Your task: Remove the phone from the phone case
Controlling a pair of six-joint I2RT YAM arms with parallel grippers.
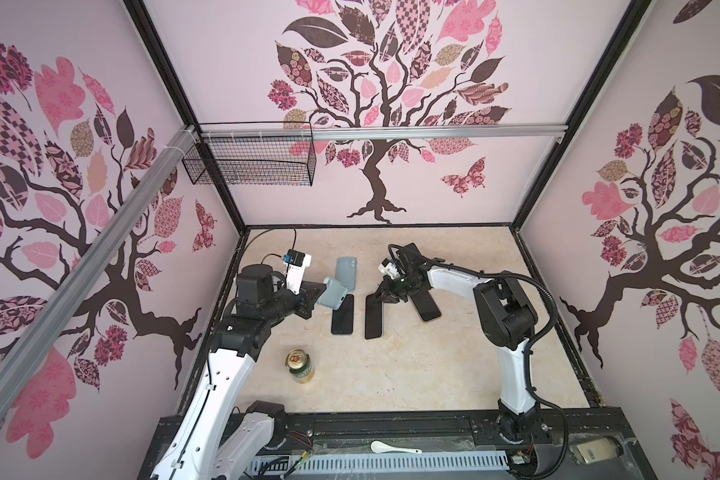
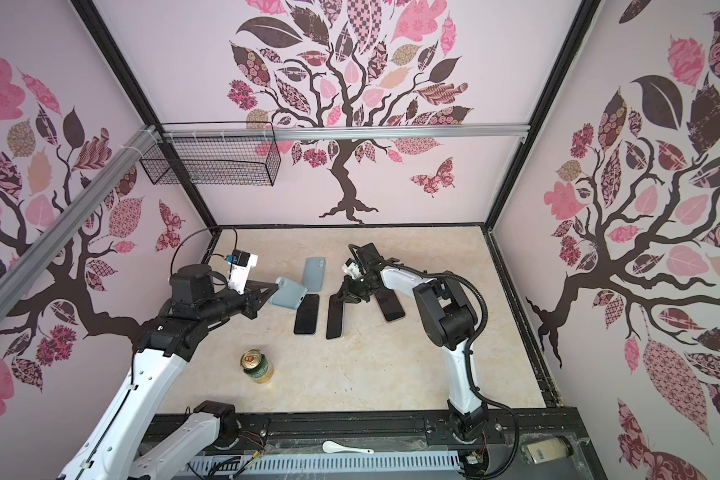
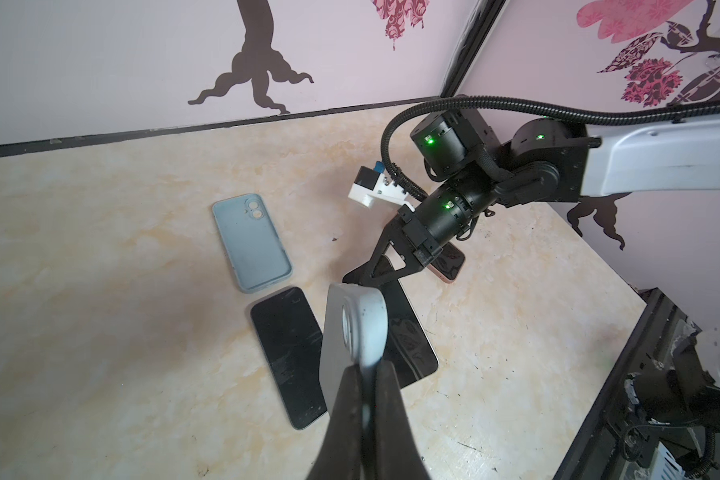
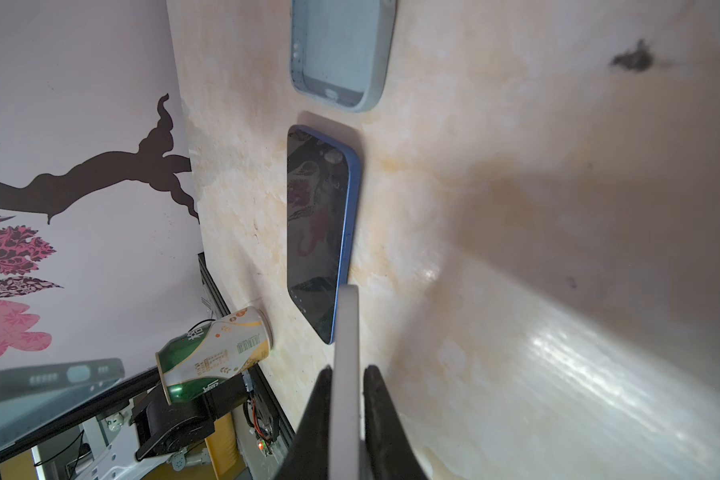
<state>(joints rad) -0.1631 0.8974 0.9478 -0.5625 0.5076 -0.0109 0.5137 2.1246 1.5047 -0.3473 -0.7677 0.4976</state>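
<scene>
My left gripper (image 1: 323,286) is shut on the rim of a pale blue-grey phone case (image 1: 333,293) and holds it tilted above the table. In the left wrist view the fingers (image 3: 385,399) pinch the case (image 3: 350,328) by its edge. In the right wrist view the case (image 4: 38,386) looks hollow. My right gripper (image 1: 375,296) is shut on the far end of a dark phone (image 1: 373,318). The right wrist view shows the phone's pale edge (image 4: 346,332) between the jaws. The two grippers are a short way apart, and the phone is outside the case.
A second empty case (image 1: 346,272) lies flat behind a blue-edged phone (image 1: 342,315). A pink-edged phone (image 1: 429,309) lies under my right arm. A green can (image 1: 300,365) stands in front. A wire basket (image 1: 250,160) hangs at the back left. A white spoon (image 1: 393,448) lies on the front rail.
</scene>
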